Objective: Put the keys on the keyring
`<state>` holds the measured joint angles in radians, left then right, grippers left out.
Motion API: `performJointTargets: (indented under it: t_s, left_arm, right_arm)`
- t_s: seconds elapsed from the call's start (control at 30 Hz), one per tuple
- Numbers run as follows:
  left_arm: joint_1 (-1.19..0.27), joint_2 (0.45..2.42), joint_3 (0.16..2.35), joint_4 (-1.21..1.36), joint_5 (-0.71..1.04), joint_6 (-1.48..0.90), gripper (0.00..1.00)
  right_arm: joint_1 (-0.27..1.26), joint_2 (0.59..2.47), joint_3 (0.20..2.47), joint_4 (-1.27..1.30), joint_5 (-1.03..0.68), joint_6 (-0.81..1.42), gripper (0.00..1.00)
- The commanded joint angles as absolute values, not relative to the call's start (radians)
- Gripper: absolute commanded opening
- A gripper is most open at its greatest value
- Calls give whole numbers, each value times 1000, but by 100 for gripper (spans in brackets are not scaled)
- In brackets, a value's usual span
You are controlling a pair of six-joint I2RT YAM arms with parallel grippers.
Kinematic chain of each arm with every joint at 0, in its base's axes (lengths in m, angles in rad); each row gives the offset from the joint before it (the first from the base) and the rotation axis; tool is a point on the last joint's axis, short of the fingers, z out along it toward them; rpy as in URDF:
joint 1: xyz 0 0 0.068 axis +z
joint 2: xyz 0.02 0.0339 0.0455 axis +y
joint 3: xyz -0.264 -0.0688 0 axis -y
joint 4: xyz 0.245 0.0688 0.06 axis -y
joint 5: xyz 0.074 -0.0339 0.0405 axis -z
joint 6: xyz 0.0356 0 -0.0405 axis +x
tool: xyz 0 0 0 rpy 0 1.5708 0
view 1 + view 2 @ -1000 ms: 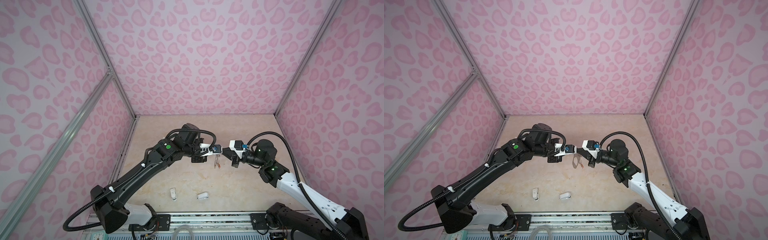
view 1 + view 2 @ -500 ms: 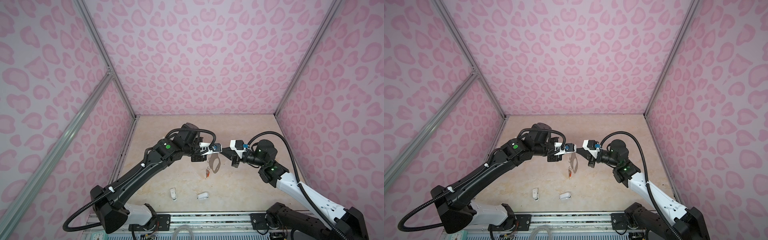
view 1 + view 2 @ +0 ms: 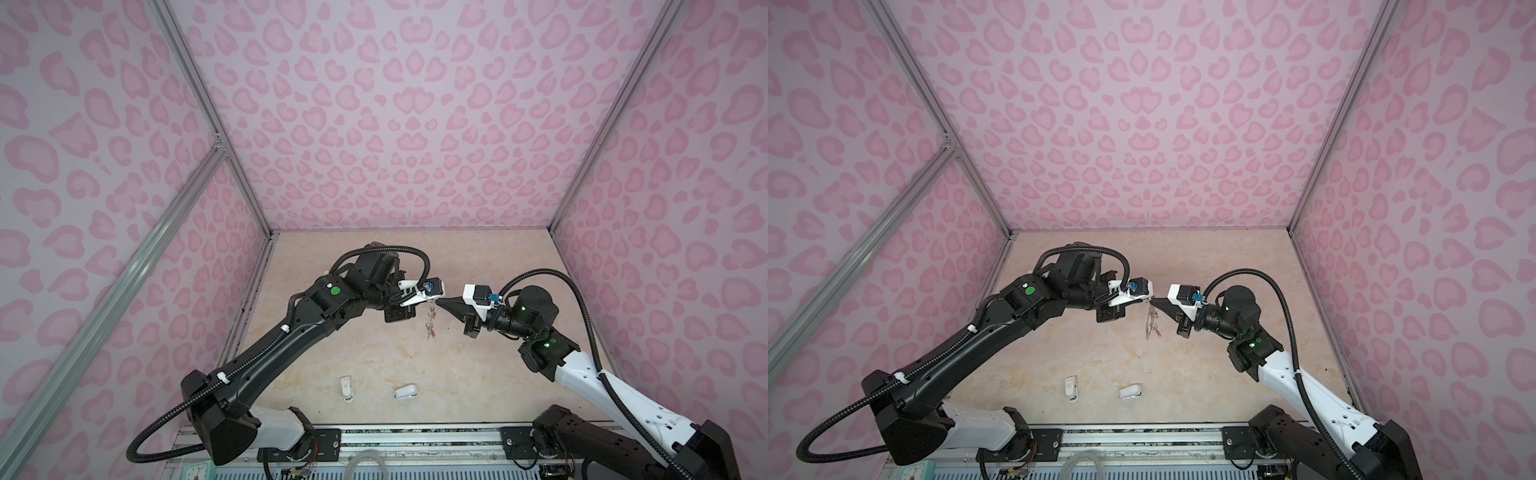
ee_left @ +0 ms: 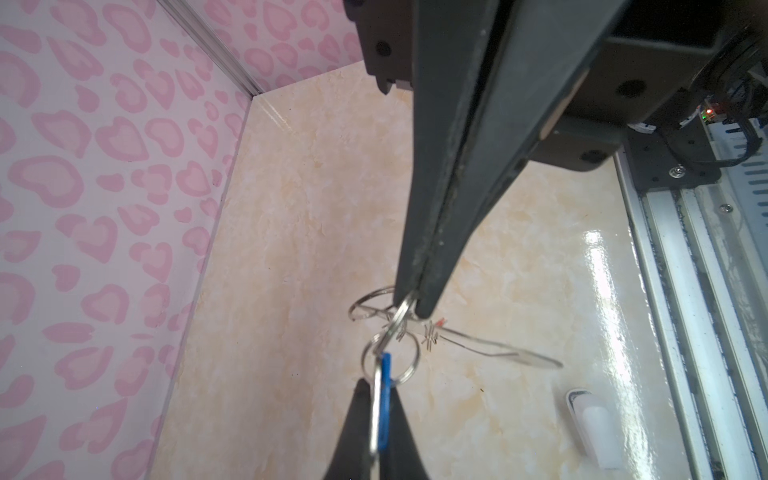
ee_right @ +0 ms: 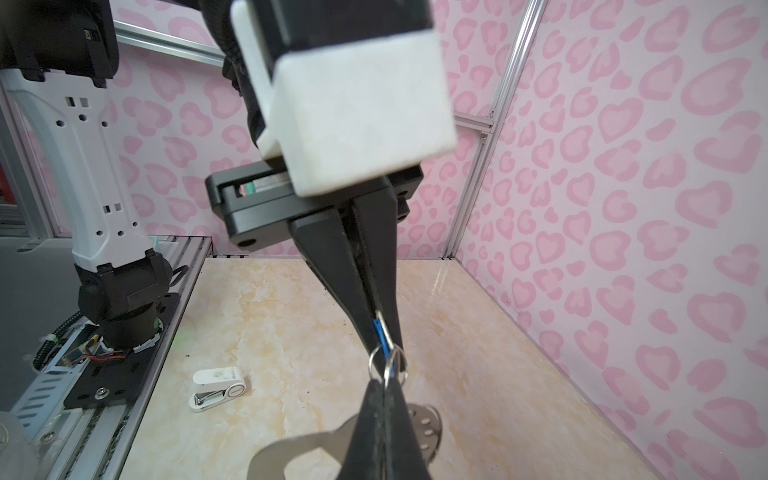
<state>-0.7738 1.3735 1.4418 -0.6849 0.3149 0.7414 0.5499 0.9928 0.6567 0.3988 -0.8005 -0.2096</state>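
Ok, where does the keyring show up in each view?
In a top view: keyring dangles under the right gripper, mid-table.
In a top view: keyring, same spot.
Left wrist: keyring edge-on, hanging from that gripper.
Right wrist: flat grey plate under that gripper.
Shared landmark: the right gripper's shut tips.

A robot lab test cell: pink heart-print walls (image 3: 374, 124), aluminium frame posts (image 3: 195, 83), marble-look tabletop (image 3: 457, 374), mounting rail (image 3: 415, 434).

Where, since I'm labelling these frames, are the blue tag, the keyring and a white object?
blue tag (image 4: 386, 374): left wrist view, its narrow edge.
keyring (image 5: 272, 457): right wrist view, the plate's flat face.
white object (image 5: 218, 380): right wrist view, its white top.
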Motion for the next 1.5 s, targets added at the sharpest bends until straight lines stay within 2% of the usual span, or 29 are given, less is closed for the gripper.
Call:
performJointTargets:
  t_s: [0.0,0.47,0.83,1.2,1.47]
  left_arm:
    - [-776,1384,1473,-660,355,722,4]
    - [-791,1387,1473,-627,348,692,3]
    - [-800,1371,1486,-665,320,797,3]
    - [-843,1408,1508,-739,166,963,4]
    - [-847,1383,1476,-681,185,996,4]
  right_arm:
    - [552,994,662,350,-808,-245,0]
    - [517,960,565,604,-783,-76,0]
    - [481,949,566,537,-833,-92,0]
    - [477,976,576,580,-885,-87,0]
    - [475,972,571,623,-888,-79,0]
